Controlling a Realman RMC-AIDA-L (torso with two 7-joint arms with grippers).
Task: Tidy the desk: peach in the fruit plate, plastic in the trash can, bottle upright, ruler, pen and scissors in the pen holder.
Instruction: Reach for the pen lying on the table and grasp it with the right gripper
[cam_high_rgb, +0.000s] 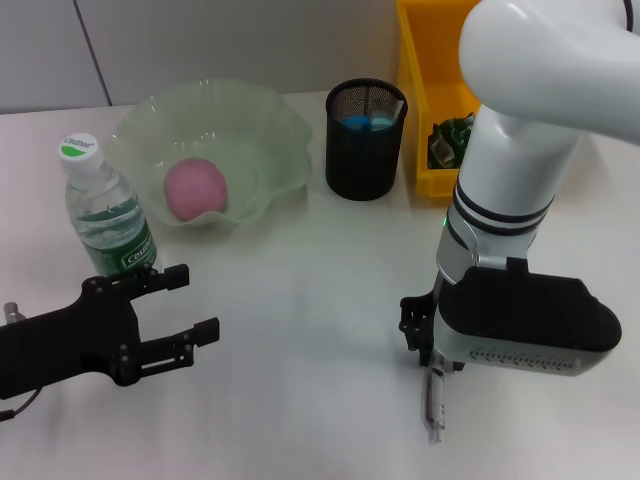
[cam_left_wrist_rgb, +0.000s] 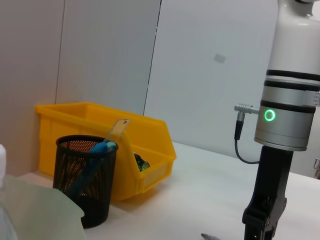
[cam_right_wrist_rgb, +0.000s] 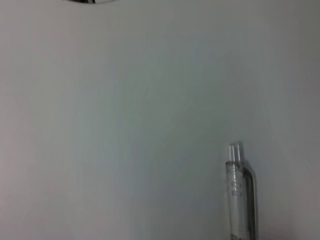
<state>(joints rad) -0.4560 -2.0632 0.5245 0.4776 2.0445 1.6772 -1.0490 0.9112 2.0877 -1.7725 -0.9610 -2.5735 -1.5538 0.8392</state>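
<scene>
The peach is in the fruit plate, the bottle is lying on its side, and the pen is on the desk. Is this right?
Not quite. In the head view the bottle stands upright beside the fruit plate. The peach is in the plate and the pen lies on the desk.

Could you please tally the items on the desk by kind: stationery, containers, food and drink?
Stationery: 3, pen, scissors, ruler
Containers: 3, fruit plate, pen holder, trash can
Food and drink: 2, peach, bottle
Total: 8
</scene>
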